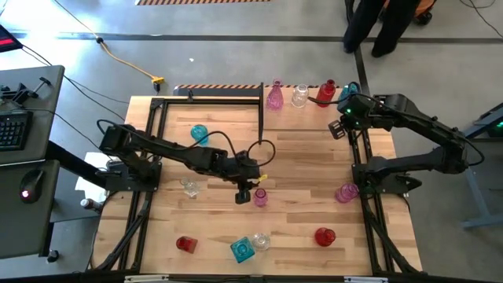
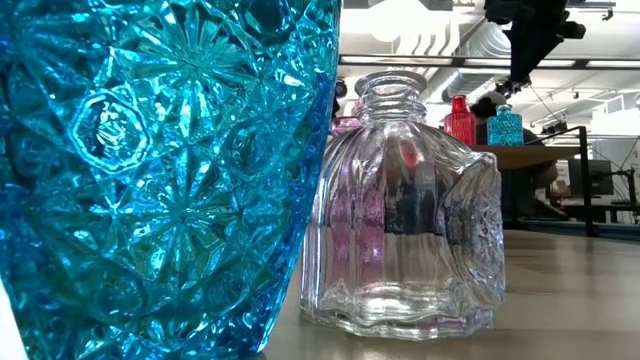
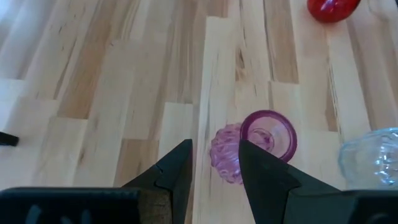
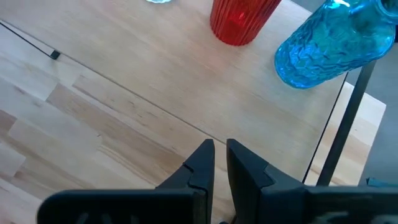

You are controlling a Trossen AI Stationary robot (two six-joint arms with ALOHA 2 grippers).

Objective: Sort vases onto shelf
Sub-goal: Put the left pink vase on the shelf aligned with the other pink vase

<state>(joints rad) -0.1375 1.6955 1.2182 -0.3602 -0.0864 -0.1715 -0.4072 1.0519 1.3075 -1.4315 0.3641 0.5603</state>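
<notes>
Lab: exposed ceiling ducts (image 2: 480,45), hazard-striped floor tape (image 1: 185,2)

Grey concrete floor (image 1: 236,47) surrounds the wooden table (image 1: 306,157). At 9 o'clock stands a dark desk (image 1: 27,118) with a keyboard (image 1: 12,130). At 12 o'clock runs hazard-striped tape (image 1: 200,2). Ceiling ducts (image 2: 480,45) appear under bright lighting.

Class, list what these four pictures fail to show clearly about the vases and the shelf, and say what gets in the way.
- Low view: the big teal vase and clear vase stand close to the camera and block most of the table behind them.
- High view: the teal vase on the shelf is mostly covered by the right hand.
- Left wrist view: the red vase and another clear vase are cut off by the edges.
</notes>
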